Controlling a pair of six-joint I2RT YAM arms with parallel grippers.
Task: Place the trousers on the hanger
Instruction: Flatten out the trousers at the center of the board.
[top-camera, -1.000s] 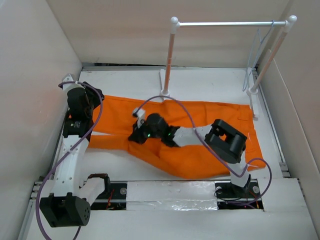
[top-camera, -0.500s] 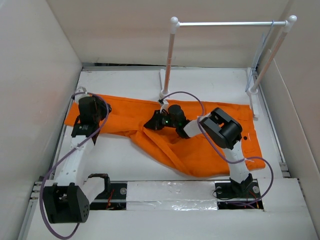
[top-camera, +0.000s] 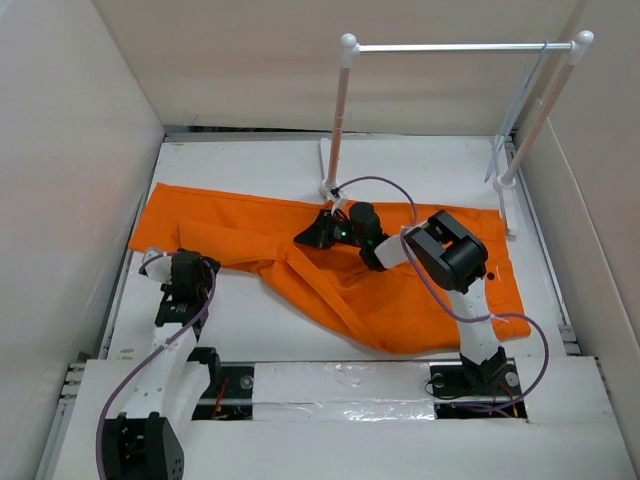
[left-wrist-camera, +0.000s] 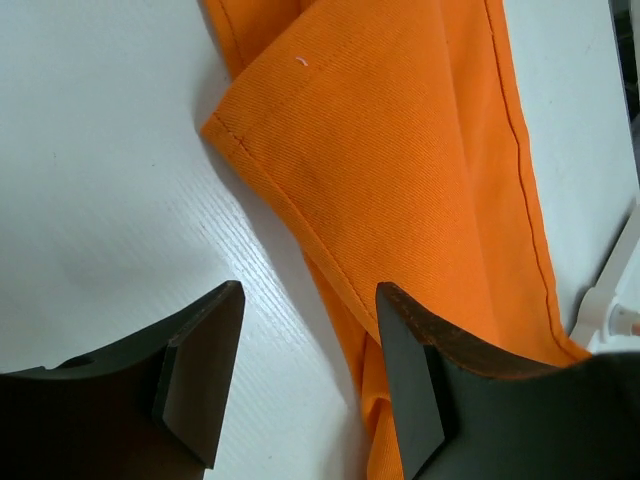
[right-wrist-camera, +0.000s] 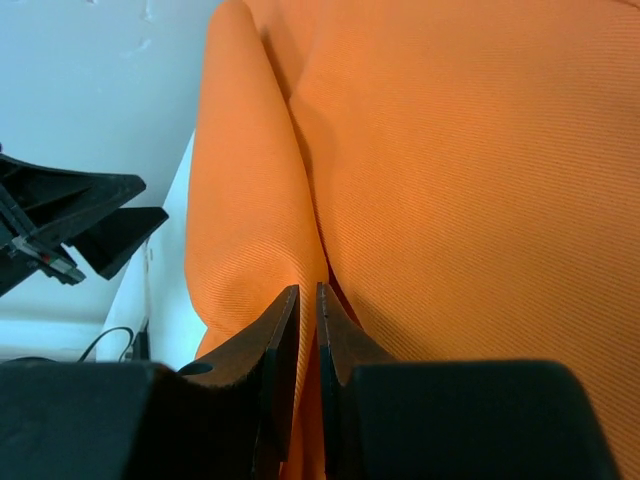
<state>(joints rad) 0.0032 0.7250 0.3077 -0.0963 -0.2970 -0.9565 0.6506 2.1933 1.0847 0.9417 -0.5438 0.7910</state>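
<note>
The orange trousers (top-camera: 420, 290) lie flat across the table, with one leg folded over near the middle. My right gripper (top-camera: 318, 232) is shut on a raised fold of the trousers (right-wrist-camera: 250, 200) near the left rack post's foot; its jaws (right-wrist-camera: 307, 300) are almost touching. My left gripper (top-camera: 190, 268) is open and low over the table at the front left. A leg hem (left-wrist-camera: 300, 180) lies just ahead of it and runs under its right finger (left-wrist-camera: 410, 380). The pale hanger (top-camera: 512, 112) hangs at the right end of the rack.
A white two-post rack with a silver crossbar (top-camera: 460, 47) stands at the back right; its left post foot (top-camera: 328, 188) touches the trousers' far edge. Cardboard walls close in the left, back and right. Purple cables loop over both arms.
My right gripper has moved back towards the rack post, dragging a fold of the trousers with it. My left arm has drawn back from the far left to the near left.
</note>
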